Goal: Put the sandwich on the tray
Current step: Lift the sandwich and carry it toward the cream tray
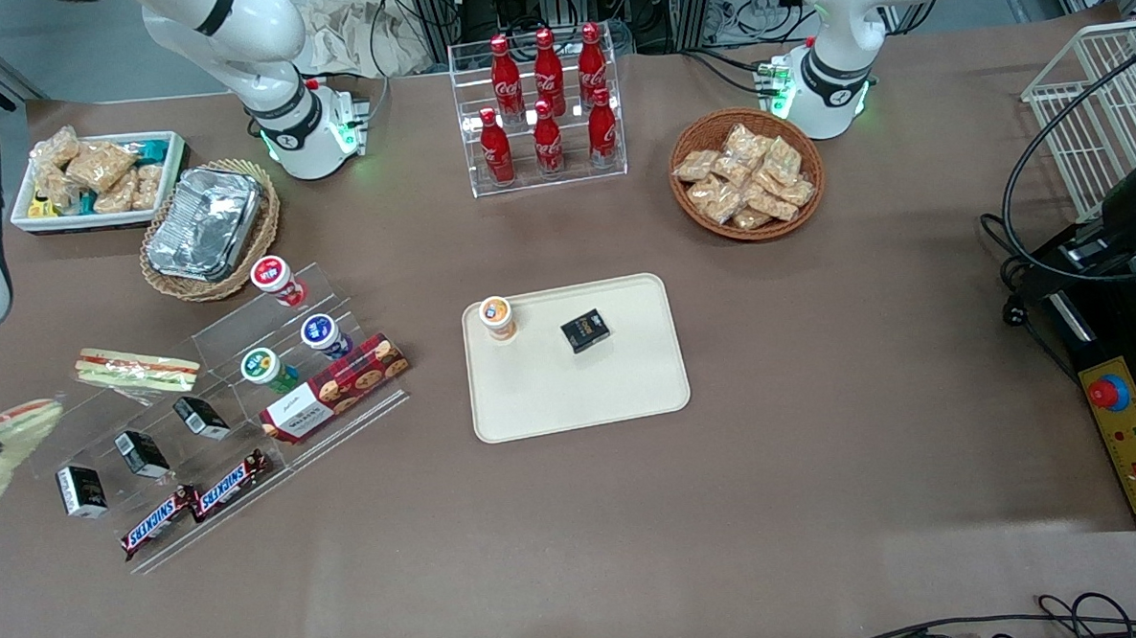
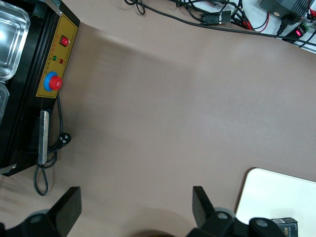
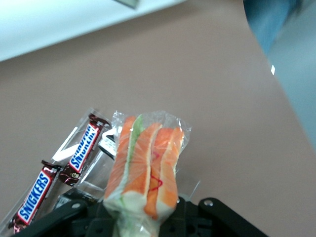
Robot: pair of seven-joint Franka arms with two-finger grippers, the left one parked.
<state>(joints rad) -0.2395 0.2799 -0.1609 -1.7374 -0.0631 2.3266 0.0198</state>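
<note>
A: Sandwich (image 3: 145,168) position?
B: Held off the desk (image 1: 825,500) at the working arm's end, cut edge with red and green filling facing the wrist camera. In the front view it (image 1: 3,444) shows at the frame's edge, beside the clear stepped display rack (image 1: 246,410).

A: Tool (image 3: 143,217) state?
B: Clamped on the sandwich's lower end; wrapper bunched between the black fingers (image 3: 74,210).

A: Tray (image 1: 581,395)?
B: Cream tray at mid-desk, well apart from the sandwich. It carries an orange-lidded cup (image 1: 497,316) and a small black box (image 1: 585,330).

A: Surroundings?
B: Second wrapped sandwich (image 1: 136,369) lies on the rack's back step. Two Snickers bars (image 1: 195,502) sit on the rack's nearest step, left of the held sandwich in the wrist view.
</note>
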